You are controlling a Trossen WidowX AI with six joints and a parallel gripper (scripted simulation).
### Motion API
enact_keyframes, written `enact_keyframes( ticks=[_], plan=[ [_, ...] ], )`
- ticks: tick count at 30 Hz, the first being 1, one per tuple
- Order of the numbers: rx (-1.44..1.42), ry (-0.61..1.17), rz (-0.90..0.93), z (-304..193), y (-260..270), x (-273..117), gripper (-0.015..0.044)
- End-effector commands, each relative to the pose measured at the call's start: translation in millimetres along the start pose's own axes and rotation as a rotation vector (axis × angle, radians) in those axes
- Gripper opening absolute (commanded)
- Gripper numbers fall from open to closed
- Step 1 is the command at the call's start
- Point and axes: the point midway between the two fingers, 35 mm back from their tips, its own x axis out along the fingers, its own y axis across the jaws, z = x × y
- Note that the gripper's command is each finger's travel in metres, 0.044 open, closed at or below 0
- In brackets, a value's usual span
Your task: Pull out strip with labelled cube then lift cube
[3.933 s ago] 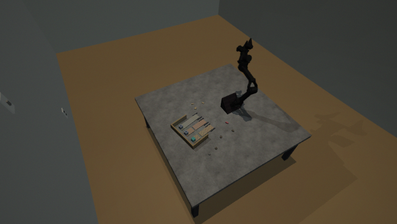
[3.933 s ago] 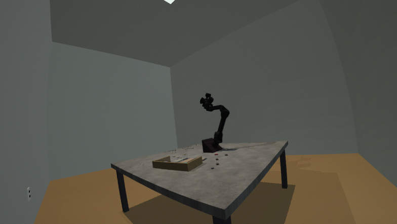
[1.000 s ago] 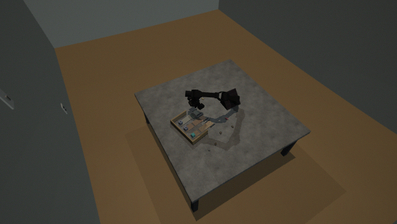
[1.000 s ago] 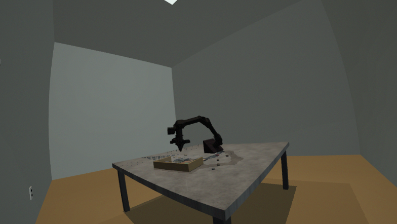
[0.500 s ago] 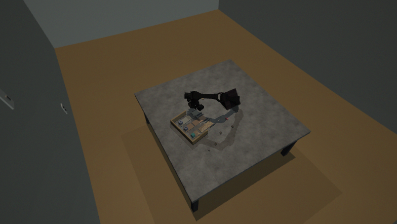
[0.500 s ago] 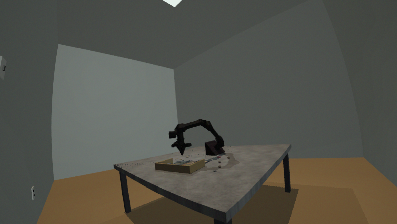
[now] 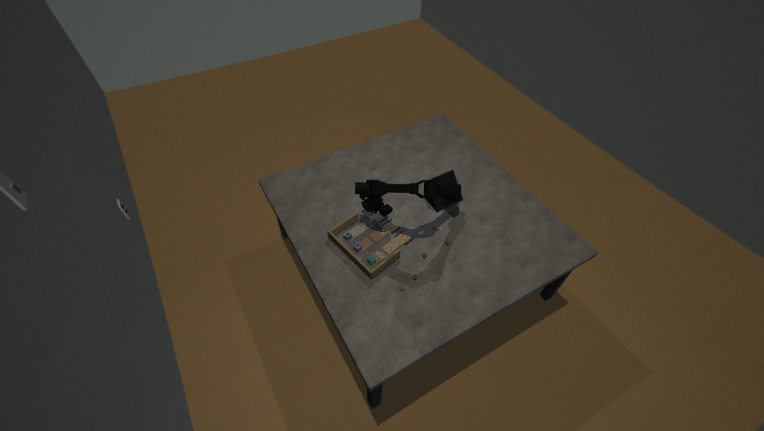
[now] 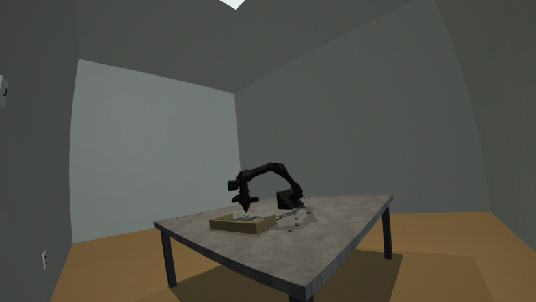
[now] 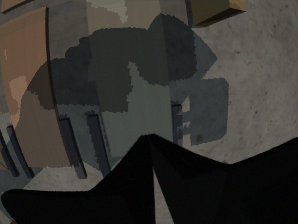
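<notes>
My gripper (image 8: 246, 212) (image 9: 148, 141) is shut and empty, pointing down above the near end of the pale strip (image 7: 358, 230) (image 9: 134, 115). This strip shows no break where it is visible; the arm's shadow covers much of it. A salmon strip (image 7: 380, 235) (image 9: 30, 60) lies beside it, with a gap between its pieces. A zigzag-patterned strip (image 7: 396, 244) is also in pieces. At the strips' far ends stand two grey-blue cubes, one (image 7: 347, 235) on the pale strip and one (image 7: 358, 247) on the salmon strip, and a teal cube (image 7: 371, 259). Any labels are too small to read.
A low wooden tray wall (image 7: 350, 256) (image 8: 232, 226) (image 9: 215, 14) surrounds the cubes on three sides. Dark upright guides (image 9: 99, 145) flank the strips' near ends. Several small pebbles and a small red thing (image 7: 437, 228) lie on the table (image 7: 481, 252) towards the arm's base.
</notes>
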Motion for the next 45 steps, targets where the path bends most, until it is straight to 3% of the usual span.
enact_keyframes(
  ticks=[1, 17, 45],
  plan=[
    [0.007, -0.002, 0.004, -0.4, 0.7, 6.7, 0.0000],
    [0.007, -0.003, 0.006, -0.5, 4.3, 31.6, 0.0000],
    [0.007, -0.003, 0.006, -0.5, 4.3, 33.0, 0.0000]
  ],
)
